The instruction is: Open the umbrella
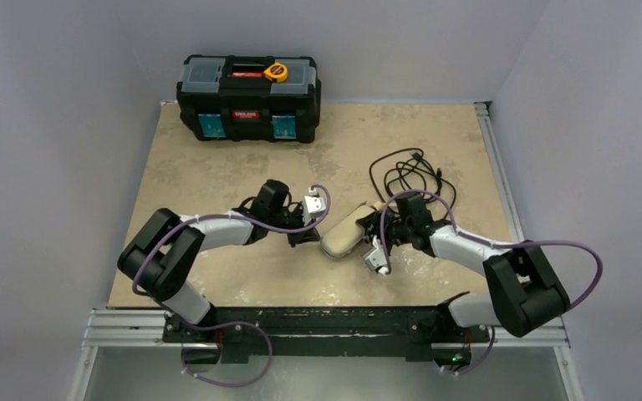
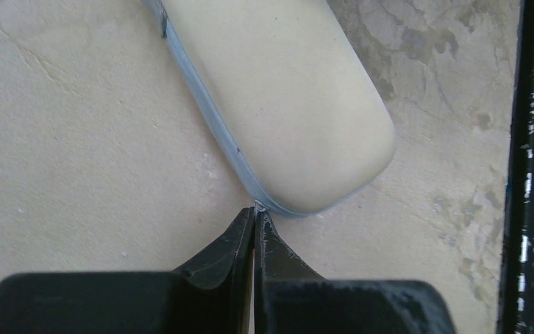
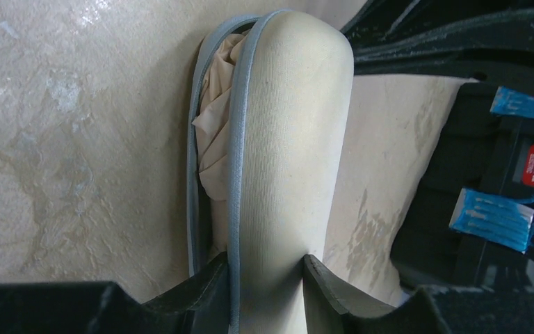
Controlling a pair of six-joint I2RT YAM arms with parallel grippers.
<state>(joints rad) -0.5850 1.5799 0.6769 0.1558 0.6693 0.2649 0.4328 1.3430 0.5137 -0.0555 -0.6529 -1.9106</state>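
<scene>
Well, the umbrella (image 1: 343, 236) lies on its side in the middle of the table (image 1: 217, 167), between the two arms, inside a cream case edged with a grey zip (image 3: 235, 139). The right wrist view shows the zip parted along one side, with tan fabric (image 3: 215, 132) bulging out of the gap.

The right gripper (image 3: 264, 268) is clamped across the case's end, one finger on each flank. The left gripper (image 2: 255, 223) has its fingers pressed together, tips touching the zip seam at the case's rounded corner. A tiny metallic glint sits there, but I can't tell whether they actually pinch a pull tab.

To my eye the step in hand is running the zip round that corner. I'd want the right arm to pin the case flat while the left draws along the seam's curve. A straight pull would likely drag the case or slip off the tab. The fabric beside the teeth could also snag.

A black toolbox (image 1: 248, 88) sits at the far edge, well apart. A loose cable (image 1: 405, 171) is coiled just beyond the right gripper.
</scene>
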